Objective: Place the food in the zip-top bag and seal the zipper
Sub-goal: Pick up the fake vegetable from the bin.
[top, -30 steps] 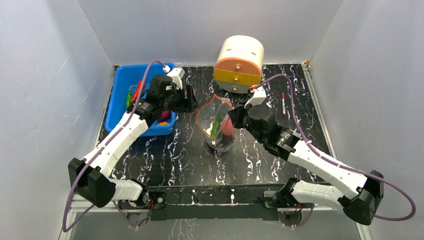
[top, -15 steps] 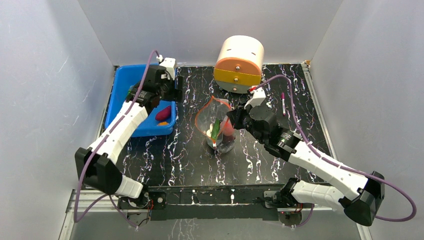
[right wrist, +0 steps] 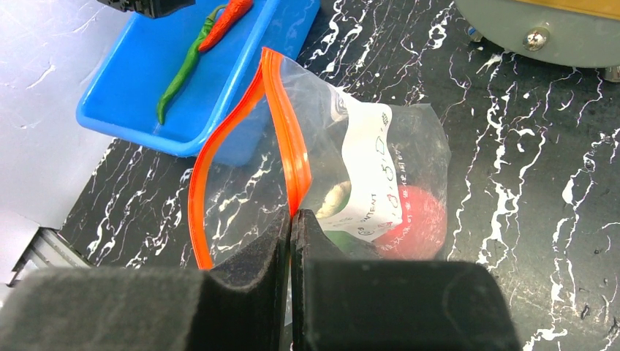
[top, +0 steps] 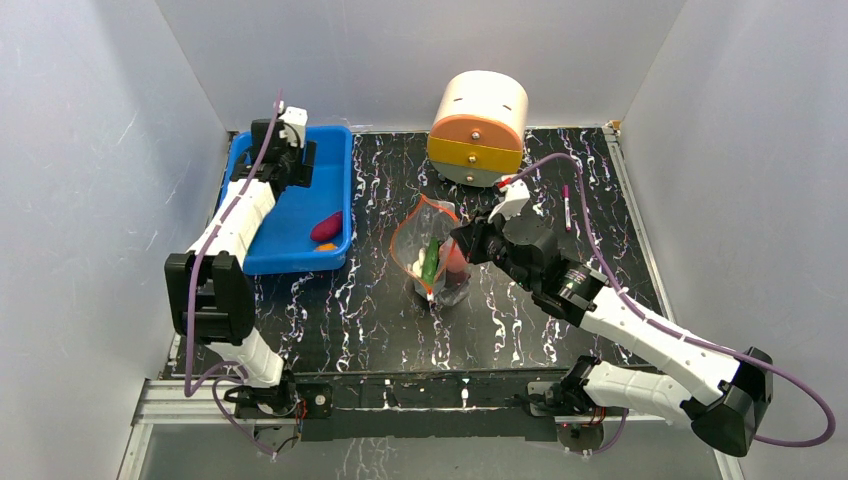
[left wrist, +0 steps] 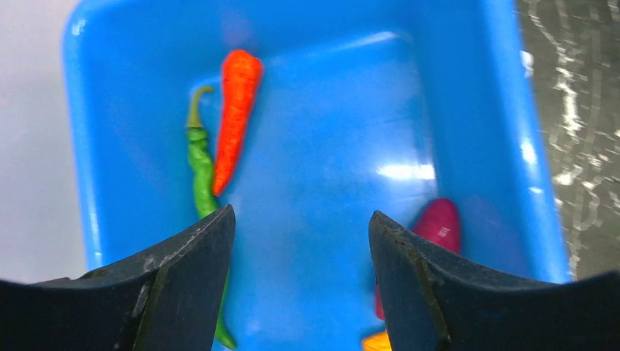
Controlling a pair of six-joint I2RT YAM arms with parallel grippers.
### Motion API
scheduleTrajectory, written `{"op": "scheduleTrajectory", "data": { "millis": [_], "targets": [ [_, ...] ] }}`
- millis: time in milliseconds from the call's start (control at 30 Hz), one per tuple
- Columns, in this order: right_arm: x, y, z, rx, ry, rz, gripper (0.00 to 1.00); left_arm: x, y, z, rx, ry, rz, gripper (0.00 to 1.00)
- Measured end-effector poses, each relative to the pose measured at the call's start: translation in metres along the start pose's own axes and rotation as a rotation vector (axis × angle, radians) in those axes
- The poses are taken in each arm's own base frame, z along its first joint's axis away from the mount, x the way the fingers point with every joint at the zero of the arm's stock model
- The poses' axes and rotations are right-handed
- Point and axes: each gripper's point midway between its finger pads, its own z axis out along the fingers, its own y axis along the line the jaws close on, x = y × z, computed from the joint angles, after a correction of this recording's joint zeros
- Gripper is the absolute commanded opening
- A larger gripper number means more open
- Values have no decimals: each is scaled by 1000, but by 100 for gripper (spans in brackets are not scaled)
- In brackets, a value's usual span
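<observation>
The clear zip-top bag (top: 435,262) stands mid-table with its mouth open and its orange-red zipper (right wrist: 281,124) looped wide. Inside are a pink-red fruit (right wrist: 418,219) and a green piece (top: 432,258), behind a white label (right wrist: 369,175). My right gripper (right wrist: 292,216) is shut on the zipper rim; it also shows in the top view (top: 462,243). My left gripper (left wrist: 300,223) is open and empty above the blue bin (left wrist: 322,146). In the bin lie a carrot (left wrist: 234,110), a long green pepper (left wrist: 199,161), a dark purple piece (left wrist: 440,223) and a small orange piece (left wrist: 376,342).
The blue bin (top: 300,215) sits at the back left against the wall. A white, orange and yellow drum (top: 478,125) stands at the back centre, just behind the bag. A small pink marker (top: 566,205) lies to the right. Grey walls close in on three sides.
My left arm has swung left and back, from beside the bag to over the bin's far left part, gripper open. My right gripper has kept its hold on the bag rim.
</observation>
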Motion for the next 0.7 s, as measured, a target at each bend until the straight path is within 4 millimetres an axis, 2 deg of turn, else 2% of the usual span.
{"op": "scheduleTrajectory", "data": {
  "millis": [200,467,700],
  "targets": [
    [1,2,-1,-14,1,5,0,3,38,27,-61,0,31,65],
    [1,2,-1,-15,0,8,0,34,47,74,-56,74,92,60],
    [5,0,0,-10,-7,33,0,42,58,98,-72,62,114,59]
  ]
}}
